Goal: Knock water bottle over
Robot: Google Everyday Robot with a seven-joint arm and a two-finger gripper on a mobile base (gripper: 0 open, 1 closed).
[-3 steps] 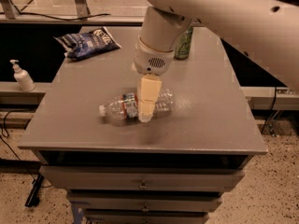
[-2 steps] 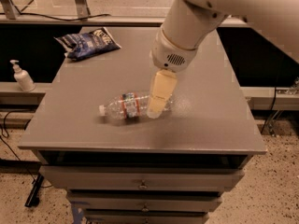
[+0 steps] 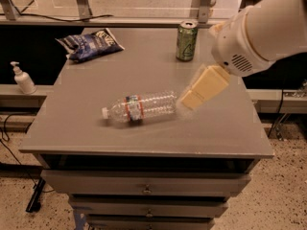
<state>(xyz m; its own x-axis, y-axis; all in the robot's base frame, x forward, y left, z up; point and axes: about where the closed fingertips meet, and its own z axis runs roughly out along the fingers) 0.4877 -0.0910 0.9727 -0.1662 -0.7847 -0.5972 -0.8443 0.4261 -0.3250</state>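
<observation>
The water bottle (image 3: 141, 107), clear ribbed plastic with a white cap and a red-white-blue label band, lies on its side on the grey table (image 3: 96, 133), cap pointing left. My gripper (image 3: 191, 102), with cream-coloured fingers, hangs from the white arm (image 3: 259, 32) at the right. Its tip is just right of the bottle's base, well above the tabletop. I cannot tell whether it touches the bottle.
A green soda can (image 3: 186, 40) stands upright at the back of the table. A blue snack bag (image 3: 89, 43) lies at the back left. A small white pump bottle (image 3: 22, 78) stands on a ledge to the left. Drawers sit below the tabletop.
The arm has moved up and to the right. The bottle stays lying on its side in about the same place.
</observation>
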